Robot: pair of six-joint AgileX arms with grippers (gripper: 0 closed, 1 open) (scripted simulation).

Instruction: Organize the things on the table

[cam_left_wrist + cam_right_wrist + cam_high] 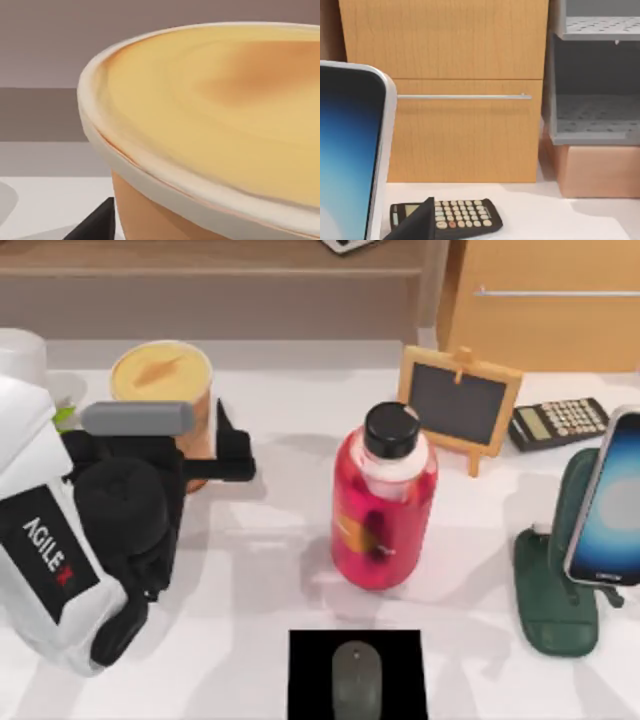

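The white housing of the left arm (50,560) carried the word "AGILEX" in the top view. Its left gripper (205,455) sat at the table's (250,570) left rear, black fingers either side of the orange cup (165,390) and still open around it. The left wrist view added the cup's cream rim and yellowish top (215,115) up close, with 1 black fingertip (97,222) beside its wall.

The grey mouse (356,678) lay on a black pad (305,675) at the front centre. The smartphone (610,505) stood tilted at the right edge over a dark green stand (550,590); whether the right gripper's fingers were apart or together could not be told. A red bottle (385,505) and a small chalkboard (458,405) stood mid-table, and a calculator (558,423) lay at the right rear.

The right wrist view showed the phone screen (347,160), the calculator's keys (457,215), a wooden drawer cabinet (465,90) and grey shelving (595,85).
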